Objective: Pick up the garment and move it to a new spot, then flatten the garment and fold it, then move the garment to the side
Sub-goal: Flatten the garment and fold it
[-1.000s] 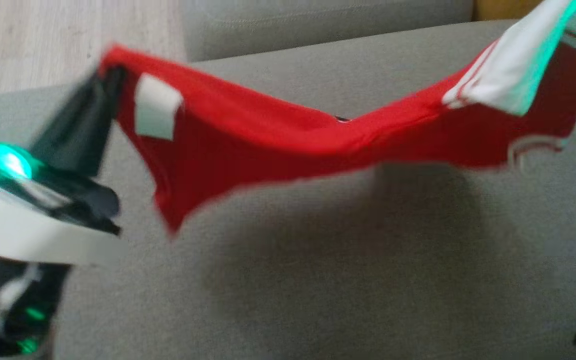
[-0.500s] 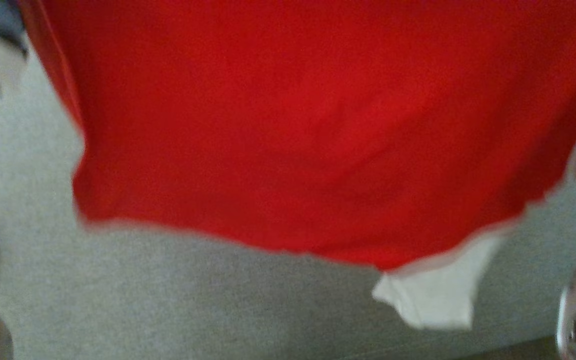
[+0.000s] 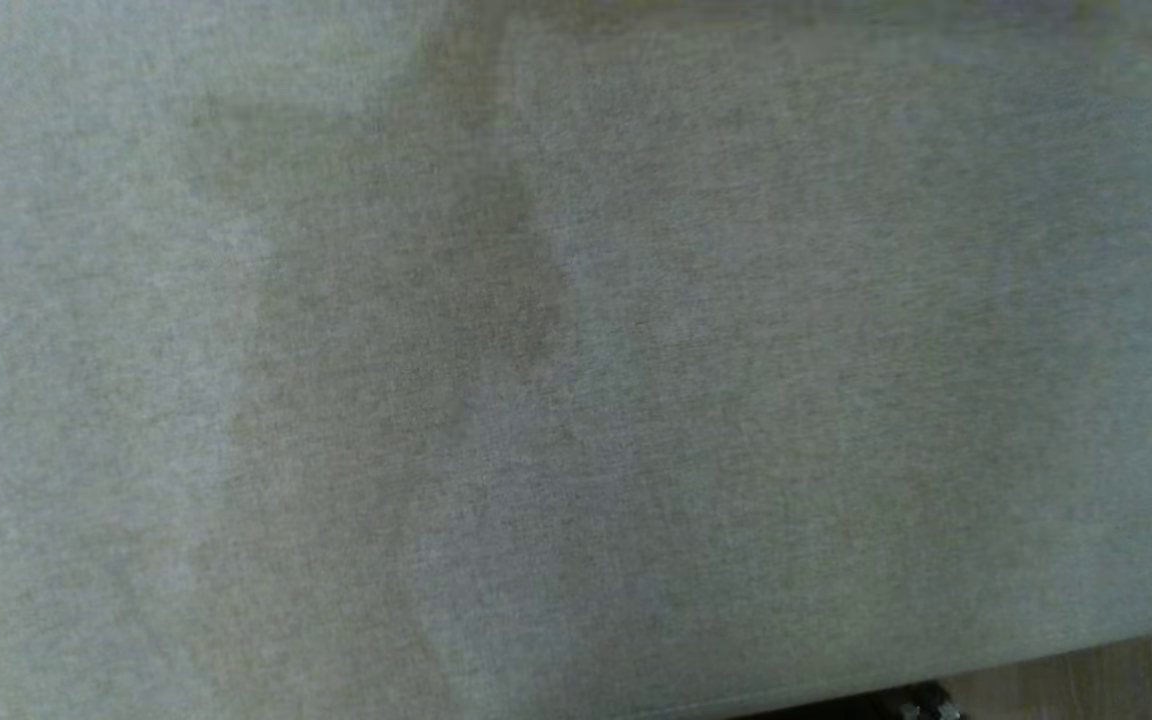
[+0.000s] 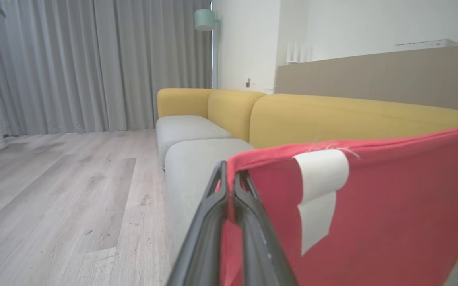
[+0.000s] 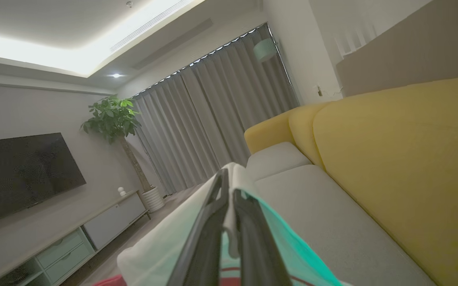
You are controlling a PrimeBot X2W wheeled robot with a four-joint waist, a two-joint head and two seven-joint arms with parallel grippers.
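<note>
1. the left gripper (image 4: 229, 176) is clamped shut on the top edge of the red garment (image 4: 392, 222), just beside its white label (image 4: 320, 190).
2. the right gripper (image 5: 228, 178) pinches the garment's white and teal part.
3. the garment hangs stretched between the two grippers, above the grey sofa seat (image 5: 324, 222).

The fingers of my left gripper (image 4: 231, 174) and my right gripper (image 5: 229, 184) look like dark, smooth, matt plastic. The garment (image 4: 392, 222) is soft matt cloth with a finely knit look, and its white patch is cloth too. The sofa seat (image 3: 736, 350) is grey woven fabric, slightly rough. The floor (image 4: 74, 190) is pale grained wood with a low sheen
</note>
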